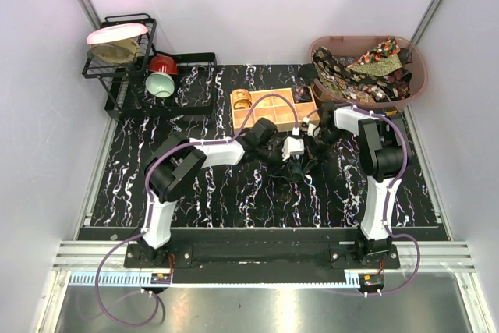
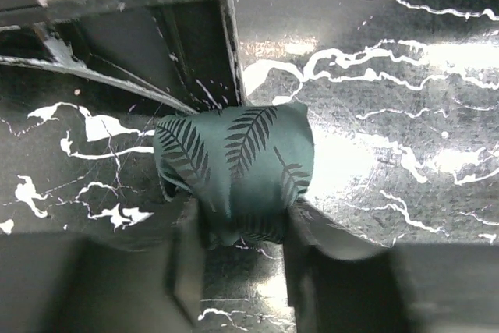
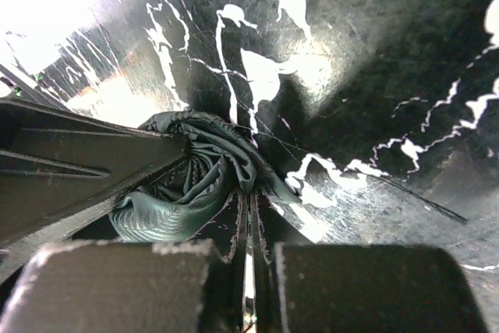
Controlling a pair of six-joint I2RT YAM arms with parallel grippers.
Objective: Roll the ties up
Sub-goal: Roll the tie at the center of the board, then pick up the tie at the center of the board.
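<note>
A dark green tie with a fern-leaf print is rolled into a bundle on the black marbled table. My left gripper is shut on the roll's near side, one finger on each flank. In the right wrist view the same roll shows its coiled end. My right gripper has its jaws nearly together, pinching a fold of the tie at the tips. In the top view both grippers, left and right, meet at the table's middle with the tie showing between them. Patterned ties lie heaped at the back right.
A pink basket holds the patterned ties. A tan wooden box with square compartments stands just behind the grippers, a gold roll in its left cell. A black dish rack with bowls stands at the back left.
</note>
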